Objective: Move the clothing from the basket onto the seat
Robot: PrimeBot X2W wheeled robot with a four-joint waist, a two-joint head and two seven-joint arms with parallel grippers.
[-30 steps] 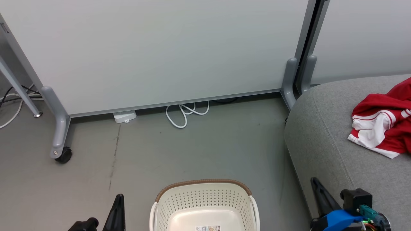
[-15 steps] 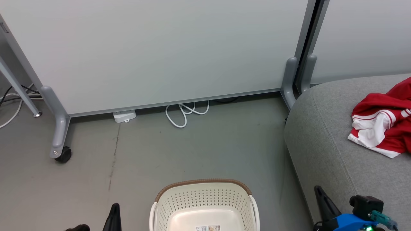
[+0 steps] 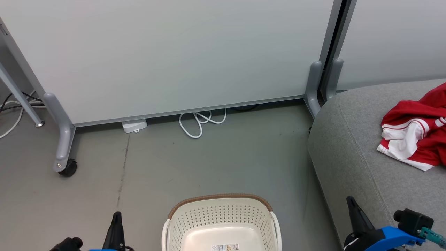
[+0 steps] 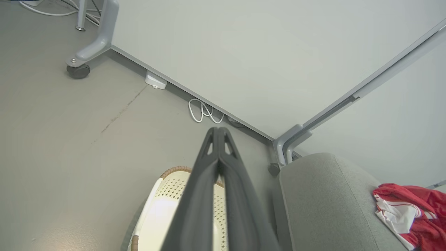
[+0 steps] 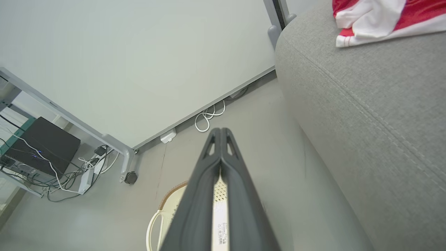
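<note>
Head view: clothing (image 3: 414, 139) is seen heaped on the seat (image 3: 348, 157), far right. Basket (image 3: 223, 216) sits on the floor, near centre, visible part bare, so transfer is judged done.
Left wrist view: left gripper (image 4: 217, 130) jaws clenched, nothing held, parked left of basket.
Right wrist view: right gripper (image 5: 220, 130) jaws likewise clenched, nothing held, beside seat edge.

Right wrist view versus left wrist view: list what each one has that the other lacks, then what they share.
Right wrist view's own: the shut right tool, a black box with tangled cables, a barcode label. Left wrist view's own: the shut left tool, a thin metal leg. Shared: basket, seat, clothing lying on it, coiled white cable, caster.
</note>
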